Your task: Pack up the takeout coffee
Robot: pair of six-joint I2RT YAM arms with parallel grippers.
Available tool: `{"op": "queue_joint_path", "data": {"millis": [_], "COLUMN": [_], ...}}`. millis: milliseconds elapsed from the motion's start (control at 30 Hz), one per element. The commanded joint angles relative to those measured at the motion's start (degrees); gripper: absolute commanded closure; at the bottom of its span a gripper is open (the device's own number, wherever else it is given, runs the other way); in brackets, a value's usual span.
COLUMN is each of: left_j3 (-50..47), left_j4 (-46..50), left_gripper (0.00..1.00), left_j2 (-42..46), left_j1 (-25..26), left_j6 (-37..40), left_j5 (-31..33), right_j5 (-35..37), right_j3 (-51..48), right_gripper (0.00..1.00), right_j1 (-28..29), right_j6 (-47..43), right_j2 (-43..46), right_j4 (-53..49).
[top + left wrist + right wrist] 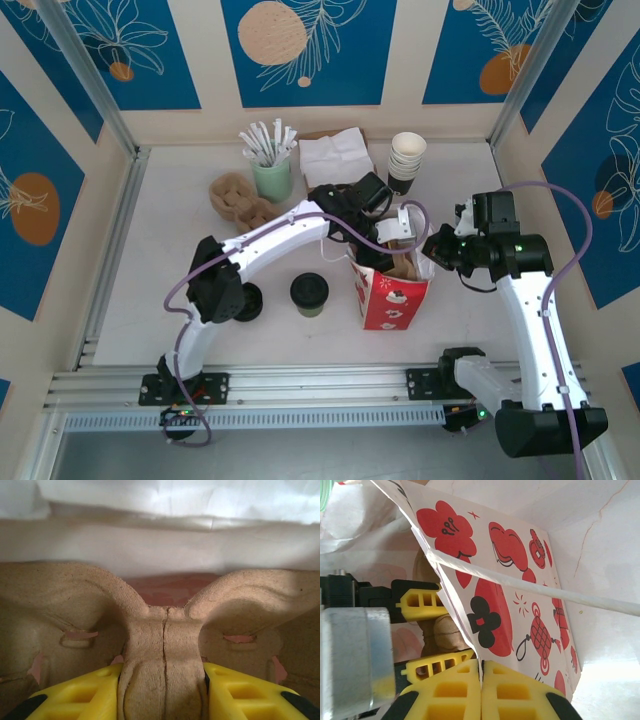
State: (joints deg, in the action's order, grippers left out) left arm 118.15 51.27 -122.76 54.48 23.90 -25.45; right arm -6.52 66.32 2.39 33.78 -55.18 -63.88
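Note:
The takeout coffee [309, 293], a dark green cup with a black lid, stands upright on the table left of the red-and-white bag [393, 297]. My left gripper [388, 238] reaches into the bag's open top. It is shut on the middle ridge of a brown pulp cup carrier [165, 650], with a yellow finger [85, 695] on each side of the ridge. The carrier [440, 630] shows inside the bag. My right gripper [481, 680] is shut on the bag's [520, 595] top edge, and it [437, 252] holds the right side of the mouth.
A low stack of black lids [250, 301] sits by the left arm's elbow. At the back stand a stack of lidless cups [406, 160], white napkins [336, 154], a green cup of white sticks [270, 172] and more brown carriers [236, 196].

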Motion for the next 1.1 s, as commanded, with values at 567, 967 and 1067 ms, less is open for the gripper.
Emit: {"op": "queue_joint_path", "data": {"millis": [567,967,1067], "left_j3": [-2.77,-2.48,-2.41], "left_j4": [0.55,-0.31,-1.45], "left_gripper": [0.57,0.45,0.36], "left_j2": [-4.75,-3.43,-2.20], "left_j1": [0.99,0.98,0.98], "left_j6": [0.46,0.07,-0.71], "left_j5": [3.02,3.24,2.65], "right_j5": [3.27,3.52,3.54], "right_j3": [0.82,0.90,0.73], "right_gripper": [0.98,0.98,0.98], "right_j1": [0.98,2.00,2.26], "right_j6": [-0.38,-0.12,0.06], "right_j2": [0.98,1.18,1.30], "right_j4": [-1.60,-1.60,-1.51]}}
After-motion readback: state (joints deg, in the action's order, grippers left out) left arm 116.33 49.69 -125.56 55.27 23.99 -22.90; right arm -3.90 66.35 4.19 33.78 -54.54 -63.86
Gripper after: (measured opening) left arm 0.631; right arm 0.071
